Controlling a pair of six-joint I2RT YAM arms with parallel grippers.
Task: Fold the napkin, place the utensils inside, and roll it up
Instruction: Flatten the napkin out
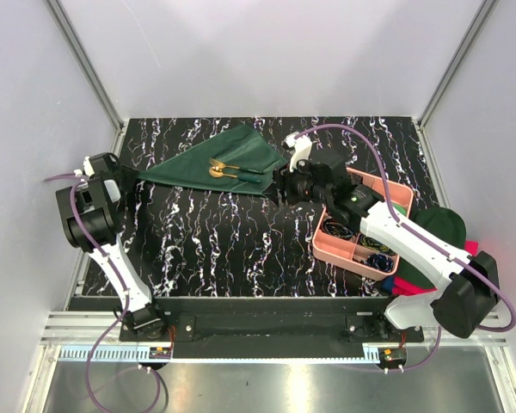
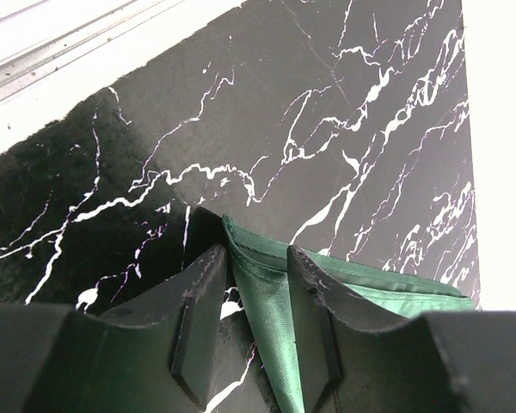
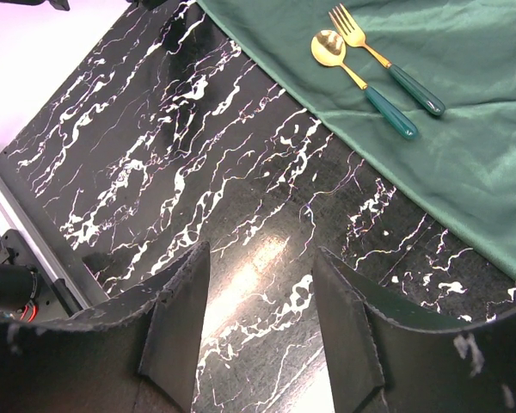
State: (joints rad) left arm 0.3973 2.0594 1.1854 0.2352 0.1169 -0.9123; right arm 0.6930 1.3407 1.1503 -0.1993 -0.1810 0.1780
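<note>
Napkin (image 3: 464,112) was soft woven cloth, dark green, faint sheen, stitched hem seen in the left wrist view. On the napkin, fork (image 3: 387,60) and spoon (image 3: 361,82) had shiny gold metal heads with glossy dark green handles. Desk (image 1: 232,232) under the napkin was black marble-look, white veins, semi-gloss with glare. Pink tray (image 1: 344,251) right of the napkin looked matt plastic. Claw fingers (image 3: 176,331) looked matt black, rough-edged.

Black white-veined marble table (image 1: 241,241) between plain white walls (image 1: 267,52)
</note>
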